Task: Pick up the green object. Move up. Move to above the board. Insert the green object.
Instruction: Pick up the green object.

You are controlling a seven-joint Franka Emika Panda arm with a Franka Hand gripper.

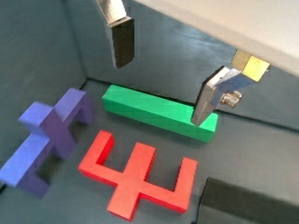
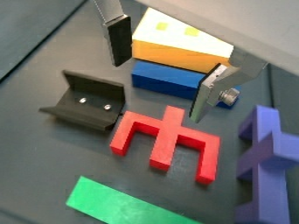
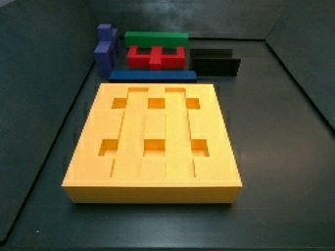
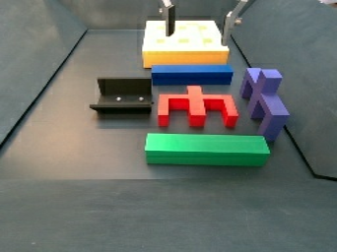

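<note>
Gripper [image 4: 198,22] hangs high above the dark grey surface [image 4: 79,148], its 2 flat silver fingers [image 1: 119,39] spread apart with nothing between them. In a side view the long plain bright-green rectangular bar [image 4: 207,150] lies flat at 6 o'clock, nearest the camera, untouched. Red notched block [image 4: 196,106] sits just beyond it, toward 12 o'clock. Large thick yellow-orange slab with 6 square holes [image 3: 155,137] lies farther back, a flat blue bar [image 4: 191,76] against its near edge. Purple cross-shaped piece [image 4: 265,96] at 3 o'clock, dark L-shaped fixture [image 4: 121,97] at 9 o'clock.
</note>
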